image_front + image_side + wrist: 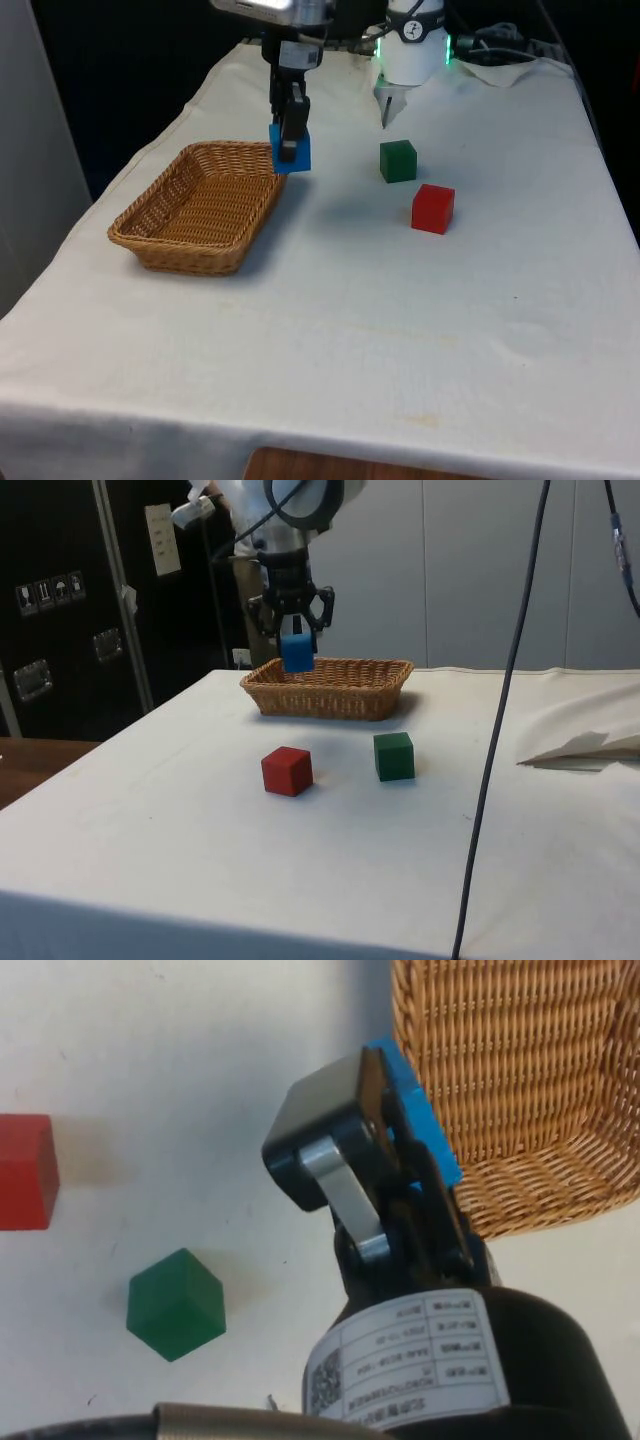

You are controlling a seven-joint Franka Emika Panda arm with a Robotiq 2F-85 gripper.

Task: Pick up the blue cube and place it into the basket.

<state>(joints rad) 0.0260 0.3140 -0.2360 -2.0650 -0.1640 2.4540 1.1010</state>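
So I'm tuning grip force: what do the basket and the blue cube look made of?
Basket: woven wicker or rattan, tan, with an open ribbed weave; likely light and slightly springy. Blue cube: flat matte colour, crisp edges, no visible grain; probably painted wood or hard plastic, I can't tell which. It is held in the gripper above the basket's rim.

The arm is glossy white with rounded, tube-like segments and a green glowing ring around its base joint, and a dark circular ring marks one joint cap high up in the side view. The gripper is black, a boxy body with two slim black fingers, one backed by a bare silver metal bracket fixed with a round screw. A white label with small printed text and a square code wraps the black cylindrical wrist section, and black cables trail off beside the arm.
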